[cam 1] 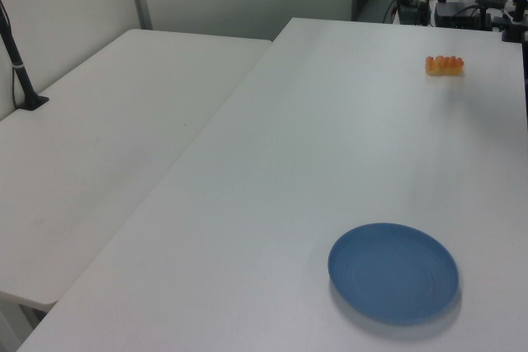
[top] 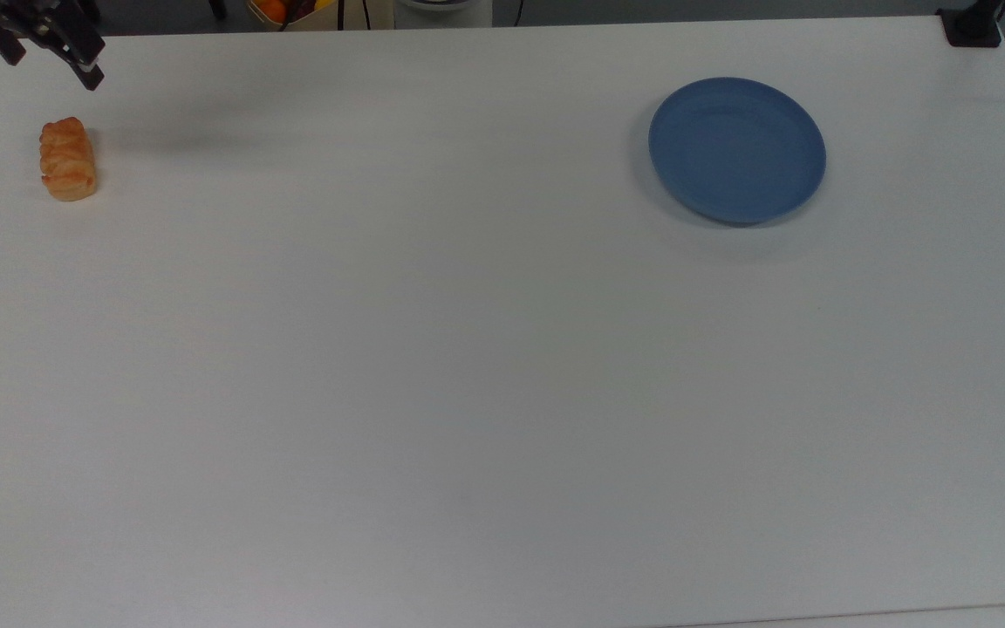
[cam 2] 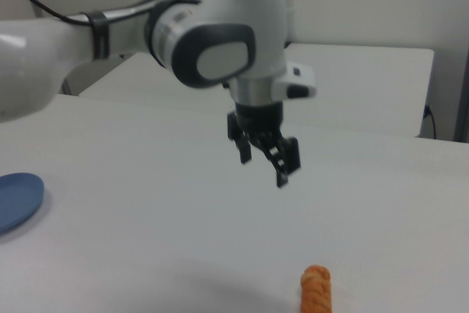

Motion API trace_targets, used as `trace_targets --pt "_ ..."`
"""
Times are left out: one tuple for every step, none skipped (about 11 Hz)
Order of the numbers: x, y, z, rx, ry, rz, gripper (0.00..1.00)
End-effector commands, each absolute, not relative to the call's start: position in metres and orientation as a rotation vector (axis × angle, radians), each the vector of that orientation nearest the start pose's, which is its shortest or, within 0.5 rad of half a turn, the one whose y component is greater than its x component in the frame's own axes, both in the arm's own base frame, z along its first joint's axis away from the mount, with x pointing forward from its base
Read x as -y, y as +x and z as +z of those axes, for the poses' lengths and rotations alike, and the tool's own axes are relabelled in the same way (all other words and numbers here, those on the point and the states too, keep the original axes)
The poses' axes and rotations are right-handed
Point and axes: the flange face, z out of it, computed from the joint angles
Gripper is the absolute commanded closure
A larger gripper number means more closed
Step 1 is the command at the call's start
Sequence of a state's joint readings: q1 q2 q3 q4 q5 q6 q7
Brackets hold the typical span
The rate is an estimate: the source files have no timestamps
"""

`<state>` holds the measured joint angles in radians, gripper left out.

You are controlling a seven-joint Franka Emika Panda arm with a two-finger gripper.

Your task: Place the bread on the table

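Observation:
The bread (top: 68, 160), a small golden-orange ridged roll, lies flat on the white table (top: 468, 349) near the top view's left edge, with nothing touching it. My gripper (top: 49, 63) hangs open and empty, up and away from the roll, at the top view's upper left corner. In the right view the gripper (cam 2: 264, 166) hovers well above the table (cam 2: 146, 240), its black fingers spread, with the bread (cam 2: 316, 289) lying below it and nearer the camera. The left view has the bread (cam 1: 444, 64) at the far right of the table.
A round blue plate (top: 736, 150) sits empty at the top view's upper right, far from the roll; it is also in the left view (cam 1: 393, 272). A black clamp (top: 972, 26) grips the table's corner. A second white table (cam 1: 99, 146) adjoins in the left view.

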<state>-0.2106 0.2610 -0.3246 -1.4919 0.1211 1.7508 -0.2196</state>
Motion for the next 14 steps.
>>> trace_targets --pt "0.225 0.564 0.585 -0.597 -3.001 -0.062 0.0" --pt "0.198 0.561 0.595 -0.601 -2.991 0.004 0.0" --pt "0.171 0.557 0.613 -0.599 -2.988 0.0 0.0" --pt "0.143 0.554 0.626 -0.59 -2.986 -0.004 0.0" --pt "0.121 0.55 0.638 -0.573 -2.987 -0.007 0.0" --pt "0.099 0.546 0.645 -0.527 -2.994 0.001 0.0" --pt "0.08 0.545 0.649 -0.473 -3.003 0.004 0.0" --pt "0.061 0.543 0.651 -0.423 -3.012 0.002 0.0" --pt "0.039 0.538 0.655 -0.361 -3.021 -0.007 0.0" --pt "0.026 0.531 0.654 -0.319 -3.027 0.001 0.0" --pt "0.012 0.526 0.654 -0.274 -3.033 0.005 0.0" --pt "-0.002 0.522 0.653 -0.189 -3.039 0.0 0.0" --pt "-0.014 0.519 0.65 -0.085 -3.045 0.003 0.0" --pt "-0.024 0.516 0.649 -0.002 -3.051 0.001 0.0"
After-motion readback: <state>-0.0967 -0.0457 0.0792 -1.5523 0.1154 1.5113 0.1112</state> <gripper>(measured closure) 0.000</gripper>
